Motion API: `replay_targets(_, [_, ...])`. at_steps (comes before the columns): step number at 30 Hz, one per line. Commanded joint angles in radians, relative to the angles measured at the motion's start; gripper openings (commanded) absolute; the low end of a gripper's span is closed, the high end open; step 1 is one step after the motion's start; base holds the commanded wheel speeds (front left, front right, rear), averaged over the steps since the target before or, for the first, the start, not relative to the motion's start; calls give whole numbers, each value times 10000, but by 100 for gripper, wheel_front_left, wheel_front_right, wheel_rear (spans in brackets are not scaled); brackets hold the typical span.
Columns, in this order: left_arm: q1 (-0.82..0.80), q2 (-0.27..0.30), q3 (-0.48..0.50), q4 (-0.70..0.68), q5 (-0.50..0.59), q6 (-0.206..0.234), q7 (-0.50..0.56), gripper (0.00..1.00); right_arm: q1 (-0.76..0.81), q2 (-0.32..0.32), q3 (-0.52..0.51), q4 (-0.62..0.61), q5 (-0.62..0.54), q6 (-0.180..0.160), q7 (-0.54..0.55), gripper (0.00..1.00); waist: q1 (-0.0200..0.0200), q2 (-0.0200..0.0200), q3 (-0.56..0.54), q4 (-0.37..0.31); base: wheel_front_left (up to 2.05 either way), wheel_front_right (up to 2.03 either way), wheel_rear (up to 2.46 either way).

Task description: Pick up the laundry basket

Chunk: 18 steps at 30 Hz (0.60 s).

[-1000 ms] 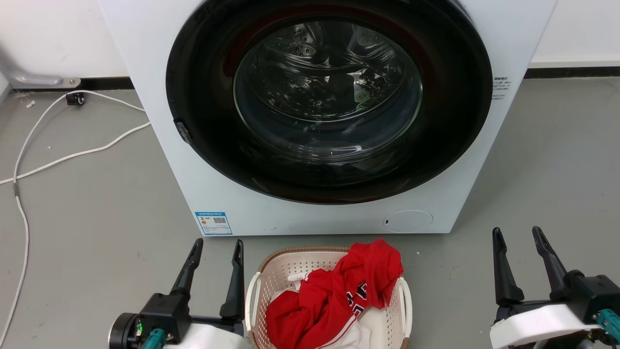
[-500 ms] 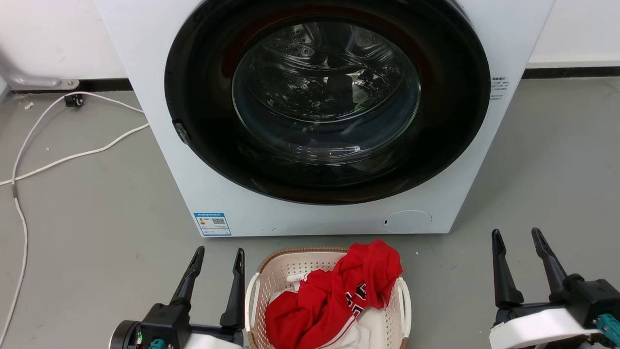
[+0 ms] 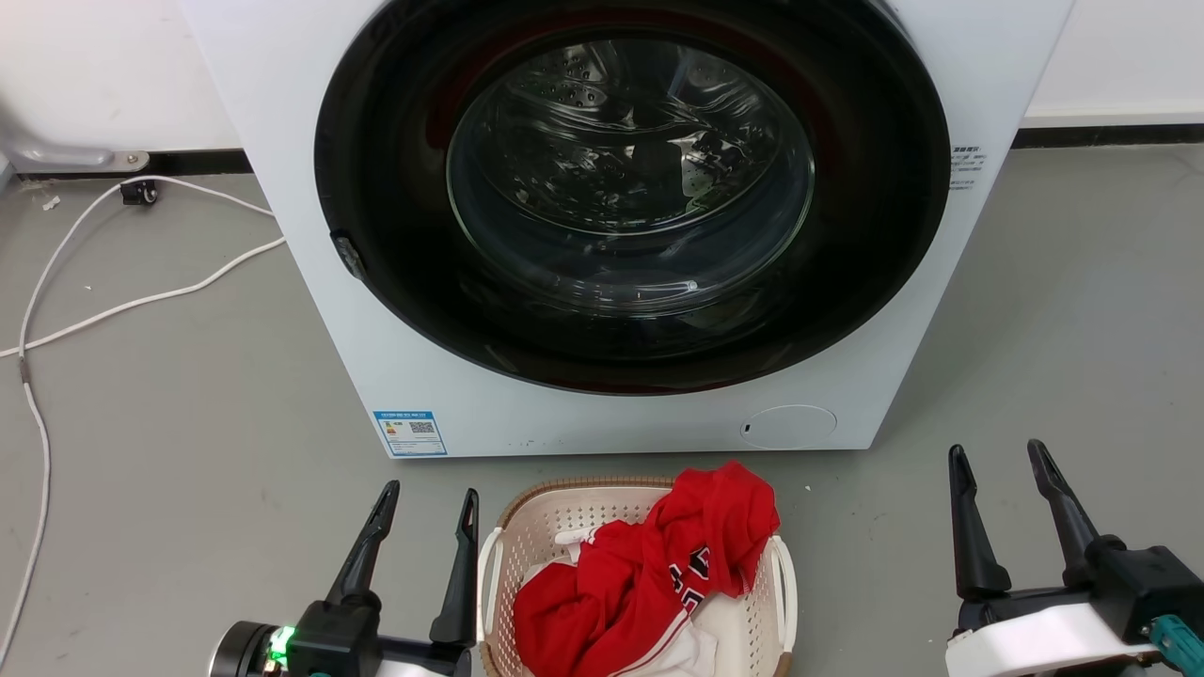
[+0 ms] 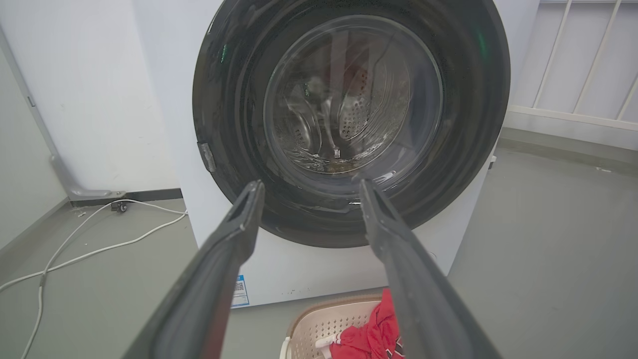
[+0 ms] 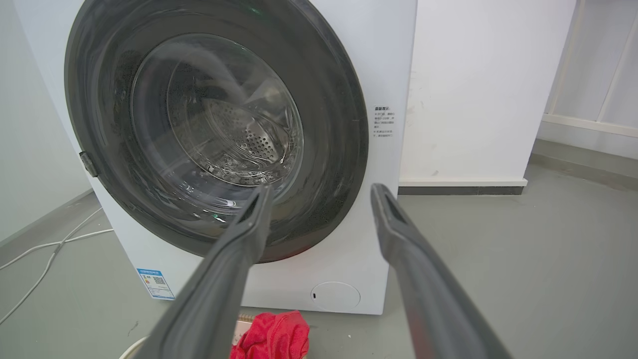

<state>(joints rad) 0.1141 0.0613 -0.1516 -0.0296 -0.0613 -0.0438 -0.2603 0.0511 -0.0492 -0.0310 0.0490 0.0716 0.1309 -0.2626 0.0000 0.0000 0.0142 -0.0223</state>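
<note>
Both grippers sit a tiny bit lower in the head view than a second ago, and the whole picture has slid a little too, so the camera moved. On the left arm a green light now glows. The left gripper [image 3: 428,489] has its two dark fingers spread apart with nothing between them. It is just beside the left side of the laundry basket [image 3: 555,512], and its inner finger is very near the white handle [image 3: 486,583] there; whether they touch I cannot tell. The right gripper [image 3: 995,449] is spread wide too and holds nothing. It is well apart from the basket, out to the right over the grey floor [image 3: 188,470]. The basket stands on the floor right in front of the big white washing machine [image 3: 423,376], near the bottom middle of the head view. A red shirt [image 3: 649,574] is piled in it, with some white cloth under it. The round dark door [image 3: 630,188] of the machine is closed. A white cable [image 3: 141,301] lies on the floor to the left.
</note>
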Motion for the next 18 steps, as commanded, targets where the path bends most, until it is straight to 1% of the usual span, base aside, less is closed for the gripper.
replay_targets(1, [54,-26,92,14,-23,-35,-67,100,106,-19,2,3,155,-3,-32,100,0,0,2,4,0,0,0])
replay_targets(7, [61,-82,218,85,-103,-152,-62,100,87,-18,6,75,341,-3,-32,100,0,0,5,12,0,0,0])
replay_targets(18, [8,-111,265,226,-158,-226,-54,100,25,-18,27,72,405,-3,-32,100,0,0,40,24,0,0,0])
